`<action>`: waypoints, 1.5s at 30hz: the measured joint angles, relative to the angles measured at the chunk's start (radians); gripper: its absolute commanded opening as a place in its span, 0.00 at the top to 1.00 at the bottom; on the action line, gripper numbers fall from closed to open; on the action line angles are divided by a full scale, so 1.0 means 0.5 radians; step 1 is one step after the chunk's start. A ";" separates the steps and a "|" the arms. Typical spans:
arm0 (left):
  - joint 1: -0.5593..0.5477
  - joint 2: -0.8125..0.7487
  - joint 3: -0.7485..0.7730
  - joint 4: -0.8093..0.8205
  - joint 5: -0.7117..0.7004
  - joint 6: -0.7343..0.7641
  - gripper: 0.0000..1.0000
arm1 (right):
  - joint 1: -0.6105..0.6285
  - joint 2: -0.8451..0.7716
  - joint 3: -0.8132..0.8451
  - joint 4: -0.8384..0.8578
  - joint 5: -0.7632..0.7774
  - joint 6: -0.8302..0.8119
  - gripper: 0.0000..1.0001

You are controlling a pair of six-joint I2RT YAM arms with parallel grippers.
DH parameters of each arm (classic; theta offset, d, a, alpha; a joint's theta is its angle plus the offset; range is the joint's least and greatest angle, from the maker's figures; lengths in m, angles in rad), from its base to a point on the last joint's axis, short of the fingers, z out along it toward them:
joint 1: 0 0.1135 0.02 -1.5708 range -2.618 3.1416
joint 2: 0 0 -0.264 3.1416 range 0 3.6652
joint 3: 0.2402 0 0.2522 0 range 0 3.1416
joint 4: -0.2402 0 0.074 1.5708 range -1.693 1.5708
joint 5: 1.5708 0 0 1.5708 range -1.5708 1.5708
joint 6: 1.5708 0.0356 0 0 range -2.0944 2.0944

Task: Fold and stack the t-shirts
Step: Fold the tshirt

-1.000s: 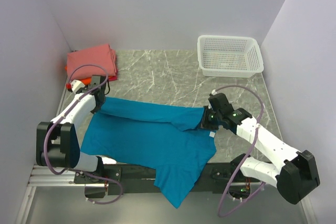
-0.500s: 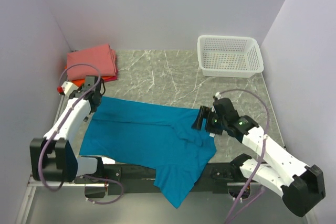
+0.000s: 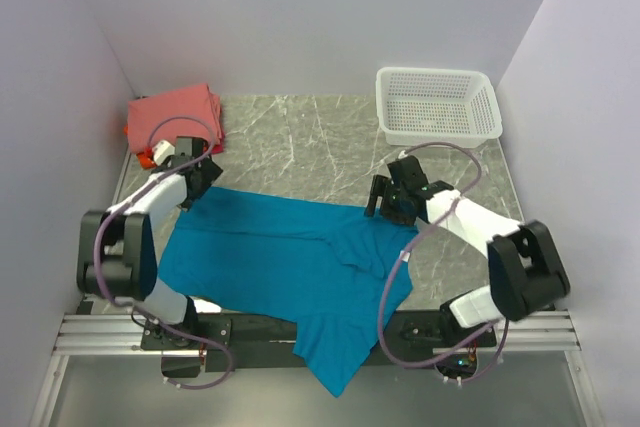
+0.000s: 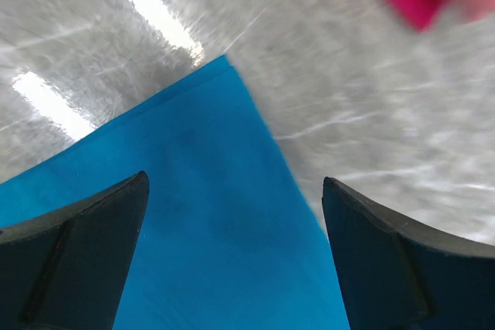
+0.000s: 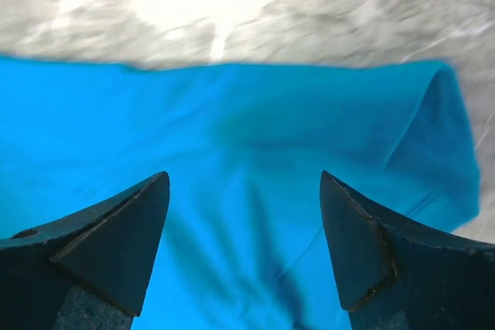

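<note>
**Both grippers wide open at the teal shirt's far corners**

Across the near half of the table (image 3: 300,142), a teal shirt (image 3: 290,257), spread mostly flat, its far strip doubled over into a long band running from left to right. One flap of it draped past the table's near edge, right of centre.

At the band's far-left corner, the left gripper (image 3: 197,184). Seen from its wrist: fingers (image 4: 77,260) spread well apart, with the pointed corner of the cloth lying below and between them and bare marble beyond. No telling whether the tips touch the cloth; nothing pinched. A blurred streak of pink and orange at the top right of that view.

At the band's right end, the right gripper (image 3: 383,203), also spread. Seen from its wrist: fingers (image 5: 100,253) wide apart over smooth teal cloth, a rounded fold at the right, grey marble along the far side. Again nothing clamped between them, and contact with the cloth not clear.

In the table's far-left corner, a stack (image 3: 178,112) of folded shirts: pink on top, slivers of orange and red showing at its near-left side. Just beyond the left gripper, apart from the teal shirt.

In the far-right corner, a white mesh basket (image 3: 438,134), well apart from the teal shirt and from both grippers.
</note>
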 measured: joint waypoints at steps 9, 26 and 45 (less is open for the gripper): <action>0.019 0.300 -0.018 0.070 0.071 0.032 0.01 | -0.170 0.356 0.022 0.178 -0.070 -0.066 0.18; -0.079 0.537 0.263 0.047 0.098 -0.095 0.01 | -0.629 0.904 0.649 0.043 -0.533 -0.123 0.19; -0.151 0.605 0.564 -0.154 0.174 -0.121 0.00 | -0.816 0.739 0.830 -0.072 -0.080 -0.394 0.18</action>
